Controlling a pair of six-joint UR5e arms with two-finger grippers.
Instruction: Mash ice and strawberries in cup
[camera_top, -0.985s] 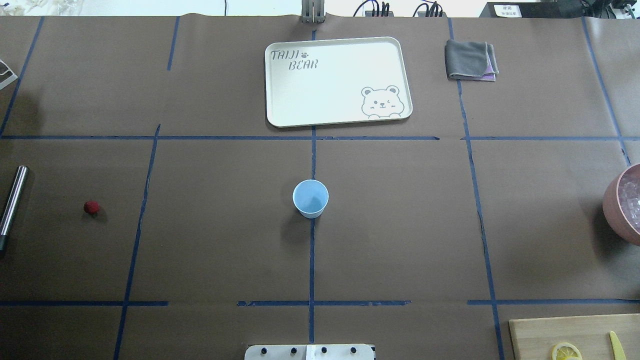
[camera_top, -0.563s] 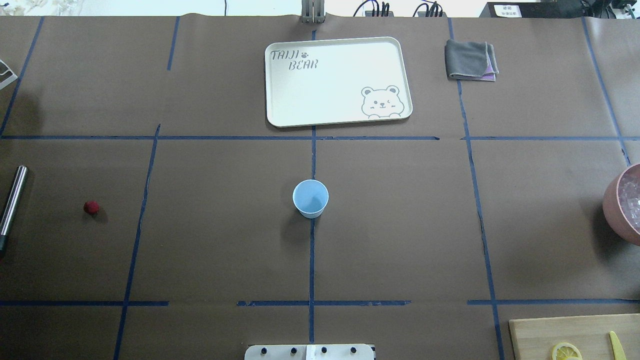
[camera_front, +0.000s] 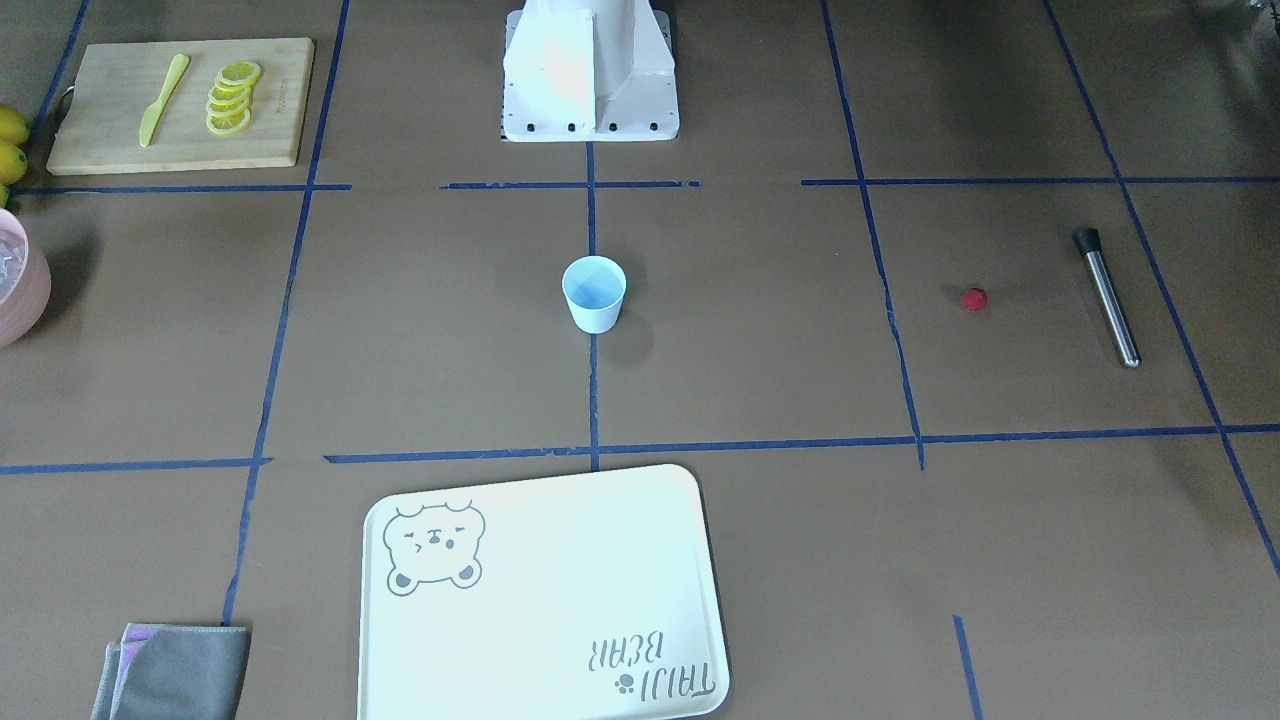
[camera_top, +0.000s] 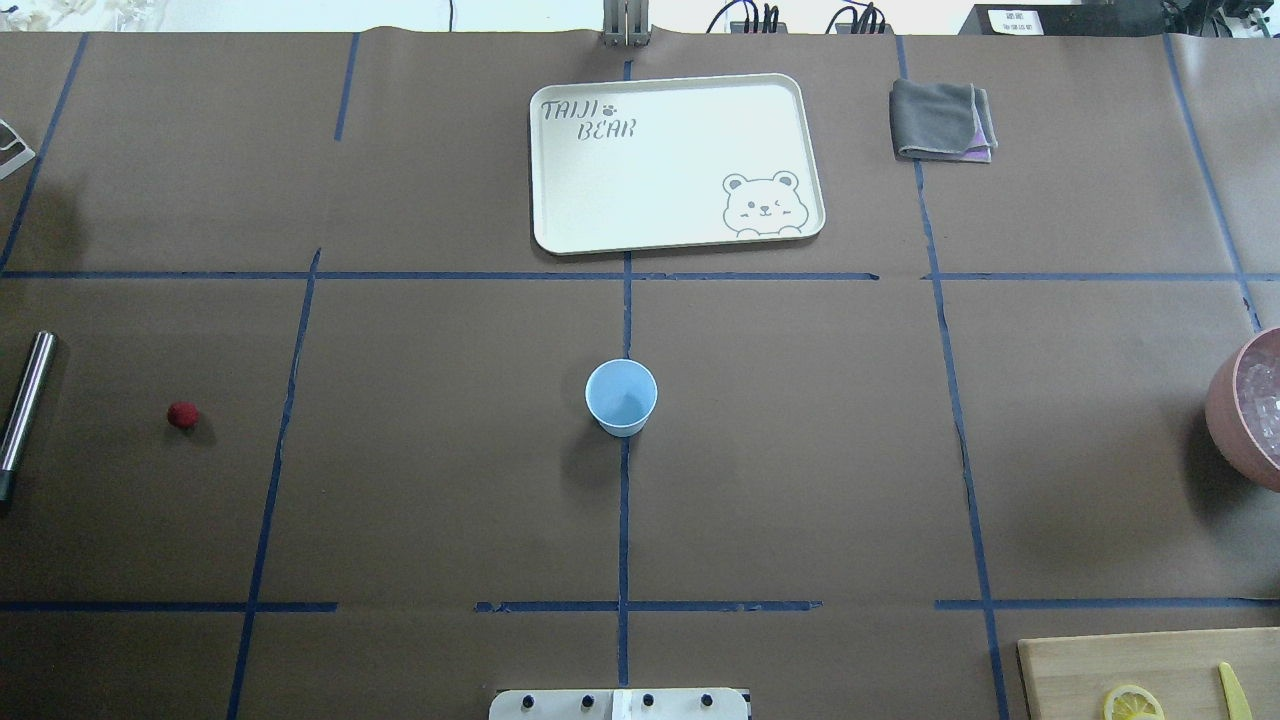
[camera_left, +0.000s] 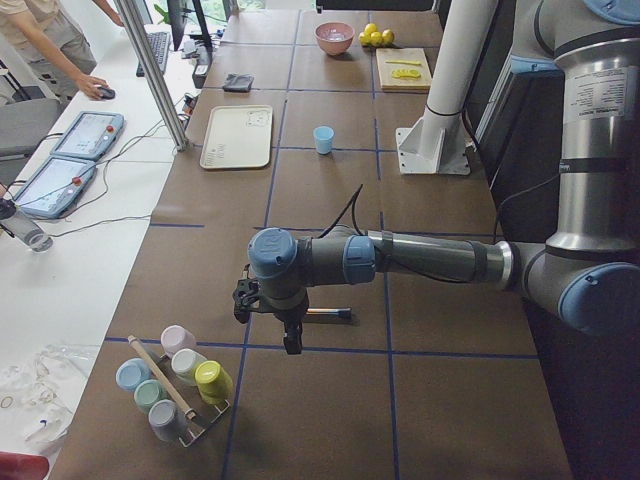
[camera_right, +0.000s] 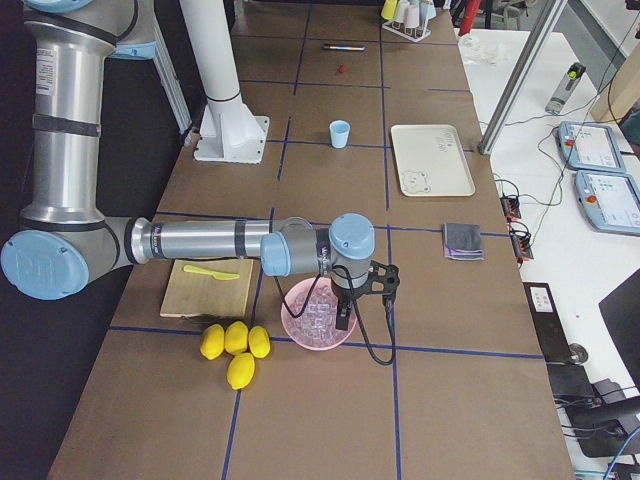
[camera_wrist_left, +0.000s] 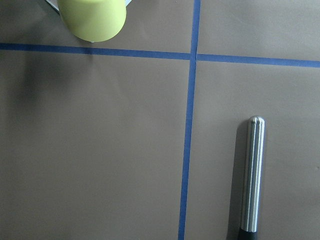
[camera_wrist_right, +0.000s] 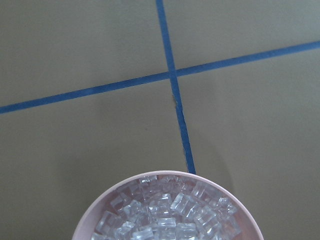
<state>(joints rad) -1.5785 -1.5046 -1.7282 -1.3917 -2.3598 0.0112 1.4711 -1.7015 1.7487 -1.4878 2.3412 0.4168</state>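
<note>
- Front-facing: a brown-papered table (camera_front: 760, 330) gridded with blue tape (camera_front: 593, 400). The cup (camera_front: 594, 293) stands at centre, and the strawberry (camera_front: 974, 299) lies well apart from it, near a steel muddler (camera_front: 1108, 300).
- Overhead: a pink bowl (camera_top: 1222, 420) of ice (camera_top: 1262, 400) sits at the right edge.
- Exterior left: here I see a side desk with touch-screens (camera_left: 88, 135) and a rack of pastel cups (camera_left: 180, 378). My left pincer (camera_left: 292, 343) hangs near the muddler, and it is empty, though I cannot tell whether it is open or closed.
- Exterior right: my right pincer (camera_right: 343, 319) hangs over the ice, with lemons (camera_right: 232, 345) beside the bowl. It is empty too, and I cannot tell whether it is open or closed either.
- Left wrist: the muddler, and a lime-green cup (camera_wrist_left: 92, 17).
- Right wrist: ice cubes heaped in the bowl.
</note>
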